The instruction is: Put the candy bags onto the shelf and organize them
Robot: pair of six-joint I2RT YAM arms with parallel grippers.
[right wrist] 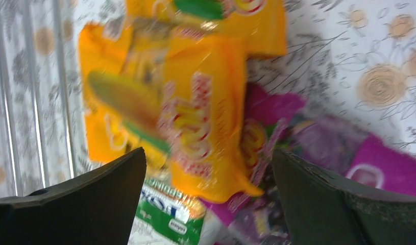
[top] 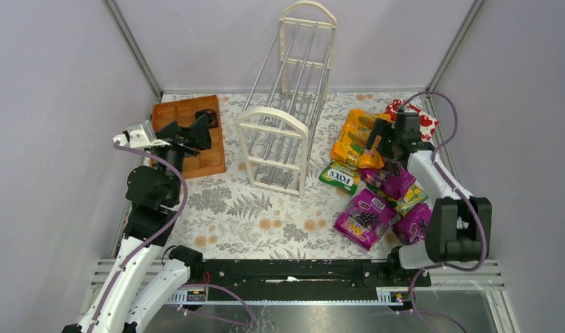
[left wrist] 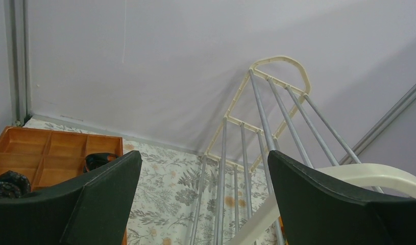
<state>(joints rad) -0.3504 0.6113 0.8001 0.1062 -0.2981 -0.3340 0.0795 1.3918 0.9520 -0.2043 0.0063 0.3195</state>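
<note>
Bags point(top: 366, 208) heaped on desk point(top: 251, 215) right of shelf point(top: 286, 118); none on rods yet. Your right gripper point(right wrist: 208, 153), jaws apart, hangs over orange bag point(right wrist: 200, 107), uppermost, so likely first pick. Your left gripper point(left wrist: 204, 155), apart and empty, faces shelf from above tray point(top: 175, 114), clear of pile.

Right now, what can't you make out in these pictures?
Right wrist view: blur smears the print on the orange bags.
Top view: the right arm hides parts of the purple bags and red packet.
Left wrist view: a finger hides most of the dark item in the tray.
</note>
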